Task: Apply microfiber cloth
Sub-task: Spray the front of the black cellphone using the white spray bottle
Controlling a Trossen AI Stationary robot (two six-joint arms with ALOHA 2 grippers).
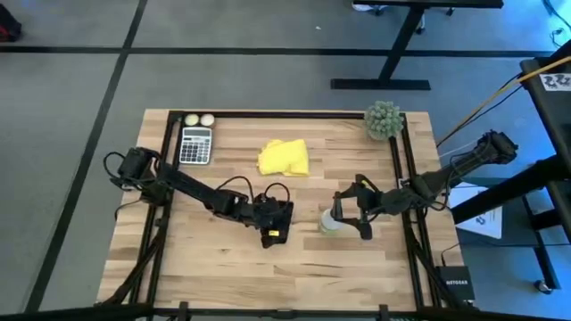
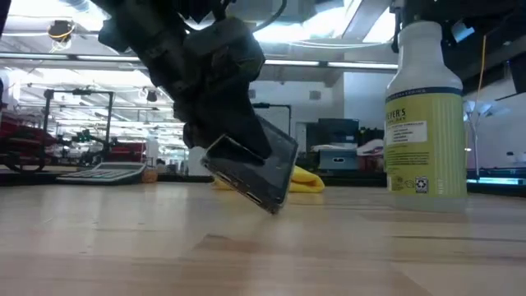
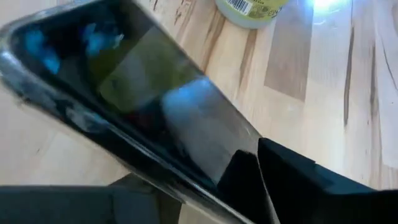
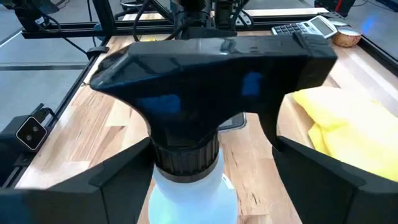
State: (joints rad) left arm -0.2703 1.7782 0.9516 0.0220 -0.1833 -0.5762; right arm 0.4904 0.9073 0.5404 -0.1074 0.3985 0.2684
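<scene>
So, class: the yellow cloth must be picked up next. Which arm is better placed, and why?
Probably the right. Its gripper sits around the spray bottle, which stands on the table, so it could let go; the left gripper holds the smartphone tilted above the table. The microfiber cloth lies untouched.

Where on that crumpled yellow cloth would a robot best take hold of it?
Probably from straight above, pinching the raised fold near the middle of the microfiber cloth. It lies loosely bunched on the table, so its ridges give a tool something to close on; the flat edges hug the wood.

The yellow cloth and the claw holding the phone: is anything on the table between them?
No. In the high view only bare wood separates the microfiber cloth from the left gripper holding the smartphone.
</scene>
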